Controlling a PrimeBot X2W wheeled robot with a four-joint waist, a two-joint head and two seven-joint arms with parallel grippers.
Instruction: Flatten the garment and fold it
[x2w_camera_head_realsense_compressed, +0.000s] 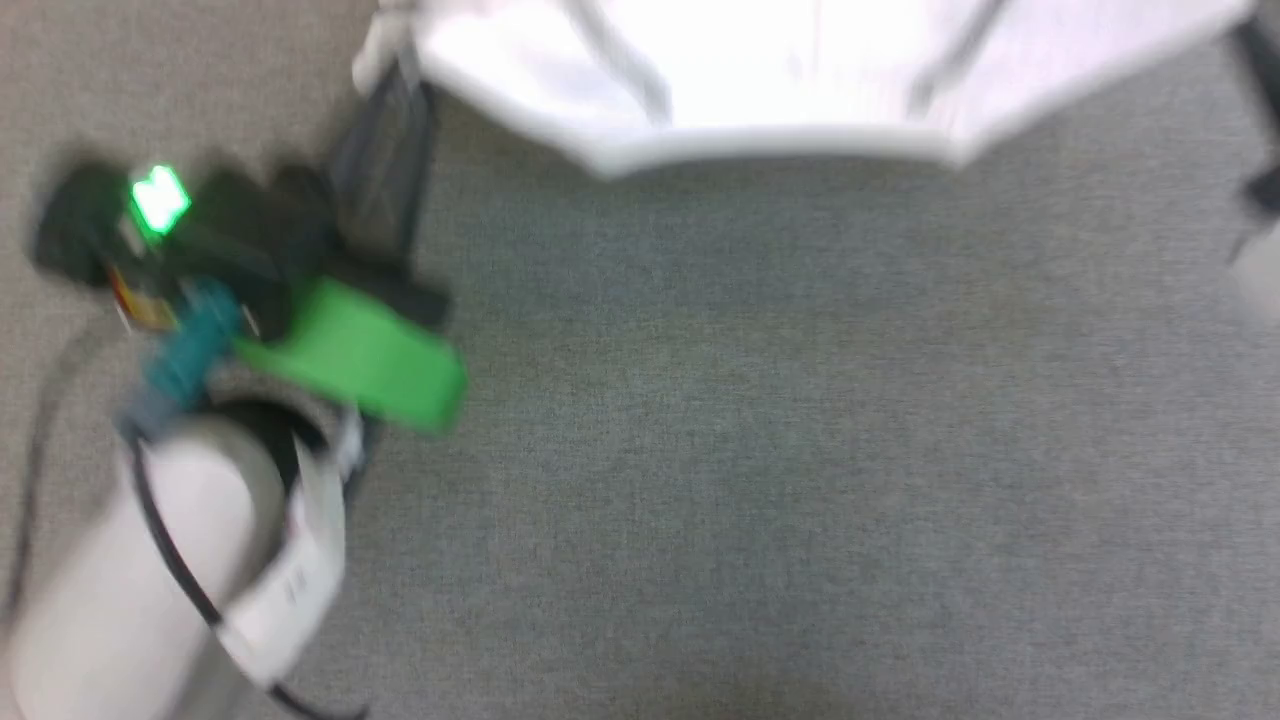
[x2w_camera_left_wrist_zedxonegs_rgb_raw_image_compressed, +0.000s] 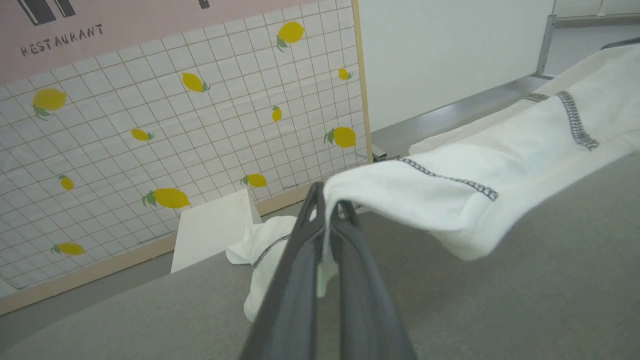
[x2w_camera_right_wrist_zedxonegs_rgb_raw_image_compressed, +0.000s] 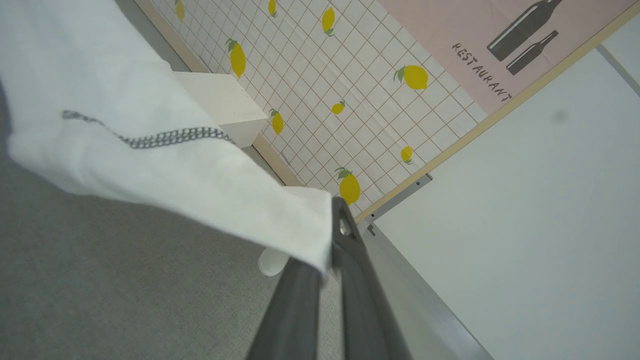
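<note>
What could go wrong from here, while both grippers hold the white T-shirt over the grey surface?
The left gripper and the right gripper each pinch only a narrow edge of the white soft-fabric T-shirt with zigzag stitching; it might slip out.
A loose part of it hangs by the left gripper; laying it down could bunch it up and leave creases.
The head view is blurred, so placing it flat on the grey felt-like surface may be misjudged.

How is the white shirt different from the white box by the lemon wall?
The shirt droops softly, pinched by the left gripper; the box has flat, stiff sides and nothing holds it. The shirt has zigzag stitching; the box is plain. Both are white.
</note>
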